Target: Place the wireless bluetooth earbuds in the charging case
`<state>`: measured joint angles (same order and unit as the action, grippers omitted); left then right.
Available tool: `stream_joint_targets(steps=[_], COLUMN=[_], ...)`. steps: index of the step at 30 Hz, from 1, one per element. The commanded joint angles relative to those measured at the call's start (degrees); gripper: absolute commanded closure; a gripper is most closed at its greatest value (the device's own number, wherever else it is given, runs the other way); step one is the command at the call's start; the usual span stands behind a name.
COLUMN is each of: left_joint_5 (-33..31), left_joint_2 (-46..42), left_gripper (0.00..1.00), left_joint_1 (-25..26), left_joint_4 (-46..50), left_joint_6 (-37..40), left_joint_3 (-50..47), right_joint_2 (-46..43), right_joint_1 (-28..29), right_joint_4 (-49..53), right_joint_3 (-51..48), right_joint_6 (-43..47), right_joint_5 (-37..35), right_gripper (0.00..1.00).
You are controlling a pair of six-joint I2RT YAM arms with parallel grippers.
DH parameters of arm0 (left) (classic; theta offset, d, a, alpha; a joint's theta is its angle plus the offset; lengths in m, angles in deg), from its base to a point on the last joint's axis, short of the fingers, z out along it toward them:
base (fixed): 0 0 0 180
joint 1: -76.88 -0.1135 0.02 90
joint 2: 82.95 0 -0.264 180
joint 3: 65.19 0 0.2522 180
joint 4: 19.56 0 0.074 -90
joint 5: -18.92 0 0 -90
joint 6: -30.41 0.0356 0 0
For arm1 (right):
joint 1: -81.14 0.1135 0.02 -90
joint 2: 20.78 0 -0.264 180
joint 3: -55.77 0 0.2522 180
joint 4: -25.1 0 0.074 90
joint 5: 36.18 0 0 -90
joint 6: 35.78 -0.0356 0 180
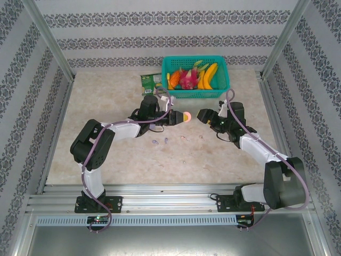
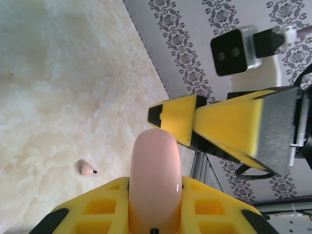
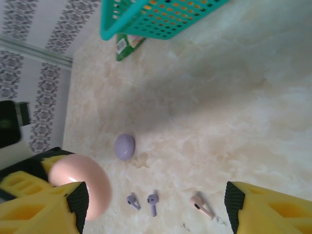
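Observation:
My left gripper (image 1: 180, 117) is shut on a round pale pink charging case (image 1: 187, 116), held edge-on above the table between its yellow fingers (image 2: 97, 209). The case (image 2: 155, 170) looks closed. Just to its right, my right gripper (image 1: 205, 117) stands open with nothing between its fingers, one fingertip (image 3: 73, 202) close beside the case (image 3: 80, 183). Below on the table lie two lavender earbuds (image 3: 132, 202) (image 3: 153, 202) and a pale pink earbud (image 3: 200, 204). A pink earbud (image 2: 88, 169) also shows in the left wrist view. A closed lavender case (image 3: 124, 146) lies beyond them.
A teal basket (image 1: 224, 80) of toy fruit stands at the back of the table, with a green packet (image 1: 151, 81) to its left. Metal posts and patterned walls enclose the marbled tabletop (image 1: 106, 101). Small earbuds (image 1: 166, 140) dot the middle of the table.

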<state>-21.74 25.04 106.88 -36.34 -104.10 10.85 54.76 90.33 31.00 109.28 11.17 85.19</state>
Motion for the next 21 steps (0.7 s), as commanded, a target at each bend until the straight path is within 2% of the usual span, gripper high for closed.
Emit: stream_joint_targets(steps=[1, 12, 21], left_joint_5=[1.4, 1.5, 2.6], left_joint_2=[-1.0, -0.6, -1.4], left_gripper=[0.92, 0.92, 0.93], left_joint_1=[0.1, 0.1, 0.2], left_joint_4=[1.1, 1.1, 1.3], left_joint_6=[2.1, 2.0, 2.1], left_joint_3=[2.2, 3.7, 3.6], right_joint_2=[-0.1, 3.6, 7.8], right_joint_1=[1.1, 4.9, 1.8], right_joint_4=[-5.8, -6.5, -8.6], right_joint_3=[-0.4, 0.8, 0.1], right_joint_6=[1.5, 3.0, 1.4], right_joint_5=[4.2, 4.3, 2.5], right_gripper=[0.24, 0.25, 0.28])
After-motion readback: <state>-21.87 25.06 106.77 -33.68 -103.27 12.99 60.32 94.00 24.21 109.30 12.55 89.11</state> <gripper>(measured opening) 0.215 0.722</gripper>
